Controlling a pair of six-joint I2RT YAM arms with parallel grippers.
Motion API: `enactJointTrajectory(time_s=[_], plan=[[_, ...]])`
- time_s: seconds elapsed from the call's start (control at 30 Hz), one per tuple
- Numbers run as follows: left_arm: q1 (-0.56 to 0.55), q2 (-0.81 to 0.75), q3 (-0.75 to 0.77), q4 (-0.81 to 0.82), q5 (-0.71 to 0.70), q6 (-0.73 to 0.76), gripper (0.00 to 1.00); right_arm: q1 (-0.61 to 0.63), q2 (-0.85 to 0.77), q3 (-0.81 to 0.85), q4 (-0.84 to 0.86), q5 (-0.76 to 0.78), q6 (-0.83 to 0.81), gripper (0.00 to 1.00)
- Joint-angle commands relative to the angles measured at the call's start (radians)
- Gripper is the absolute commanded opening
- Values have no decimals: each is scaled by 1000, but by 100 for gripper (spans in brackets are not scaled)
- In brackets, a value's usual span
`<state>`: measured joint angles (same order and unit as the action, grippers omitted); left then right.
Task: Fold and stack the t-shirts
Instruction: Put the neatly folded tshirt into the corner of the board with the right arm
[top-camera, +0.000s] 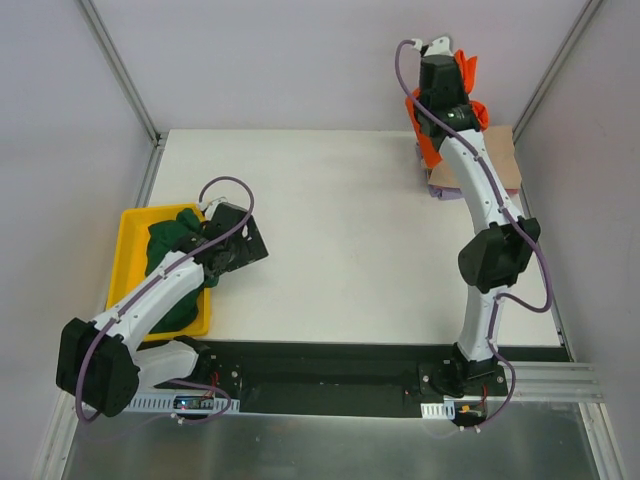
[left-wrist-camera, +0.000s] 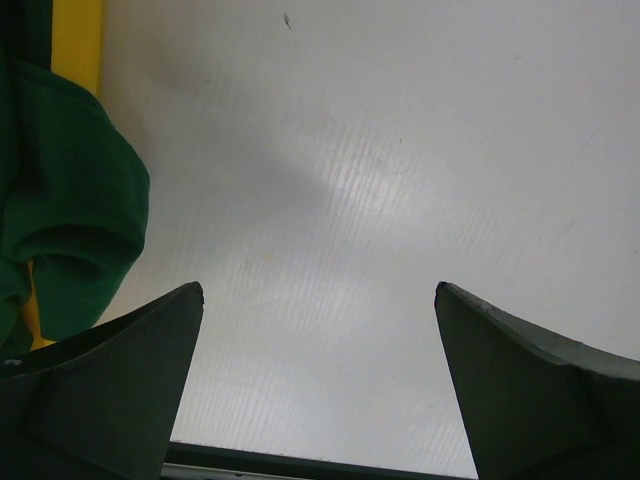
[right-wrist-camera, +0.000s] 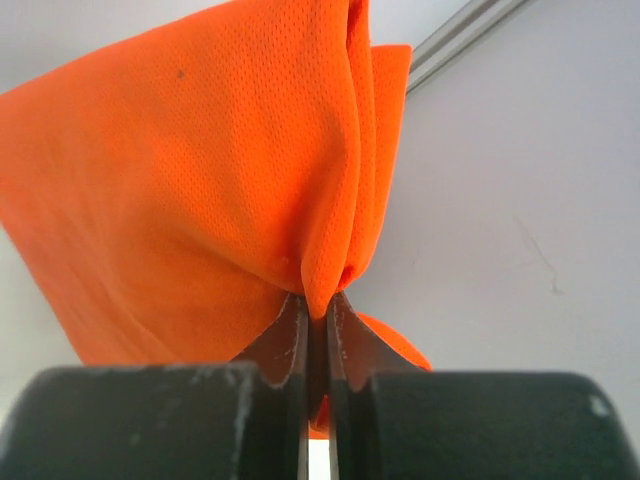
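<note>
Orange-red t-shirt (right-wrist-camera: 200, 180) is held pinched at a bunched fold by the clamped right gripper (right-wrist-camera: 317, 300) above the tan t-shirt (top-camera: 505, 150) at far right, well apart from the spread left gripper (left-wrist-camera: 320, 292) beside the green t-shirt (left-wrist-camera: 70, 200).

White table (top-camera: 340, 230), perhaps greyish walls (top-camera: 300, 60)

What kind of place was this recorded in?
Probably a lab robot cell, not a home: white table, plain walls framed by aluminium rails, left arm and right arm bolted to a black base plate.

Orange t-shirt (right-wrist-camera: 200, 180) aloft, green t-shirt (top-camera: 165, 245) crumpled
</note>
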<state>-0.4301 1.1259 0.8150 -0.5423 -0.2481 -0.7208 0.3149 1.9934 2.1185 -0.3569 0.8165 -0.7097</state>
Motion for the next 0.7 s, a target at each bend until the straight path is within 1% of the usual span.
enactJointTrajectory(time_s=[0.0,0.13,0.3,0.37,0.43,0.57,0.67], plan=[[10,37,46,-25,-13,3,99,-36,31,138,-143,-31,133,1],[11,69,56,-24,-10,1,99,-72,62,138,-165,-59,199,1],[14,116,70,-24,3,-2,99,-144,117,133,-238,-189,352,1],[16,135,76,-24,12,-5,99,-175,143,139,-252,-207,395,1],[16,152,81,-24,18,-6,99,-204,166,149,-263,-215,414,1],[17,179,88,-24,29,-14,99,-240,200,159,-240,-211,391,1],[17,202,99,-24,38,-16,99,-244,193,158,-246,-240,388,1]])
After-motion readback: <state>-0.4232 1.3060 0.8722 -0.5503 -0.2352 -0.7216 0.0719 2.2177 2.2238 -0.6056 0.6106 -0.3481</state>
